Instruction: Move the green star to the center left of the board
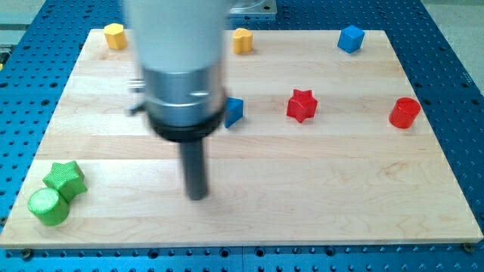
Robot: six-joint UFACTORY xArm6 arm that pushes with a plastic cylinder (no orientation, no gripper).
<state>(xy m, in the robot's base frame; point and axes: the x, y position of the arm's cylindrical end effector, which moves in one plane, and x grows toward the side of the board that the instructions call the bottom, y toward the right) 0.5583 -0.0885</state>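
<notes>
The green star (65, 178) lies near the board's bottom left corner, touching a green cylinder (48, 206) just below and to its left. My tip (197, 196) rests on the wooden board (302, 189) in the lower middle, well to the right of the green star and apart from every block. The arm's grey body hides part of the board above the tip.
A blue block (234, 112) peeks out right of the arm. A red star (302, 105) and a red cylinder (404, 112) lie at mid right. Two yellow blocks (114, 35) (242, 39) and a blue cube (350, 38) sit along the top edge.
</notes>
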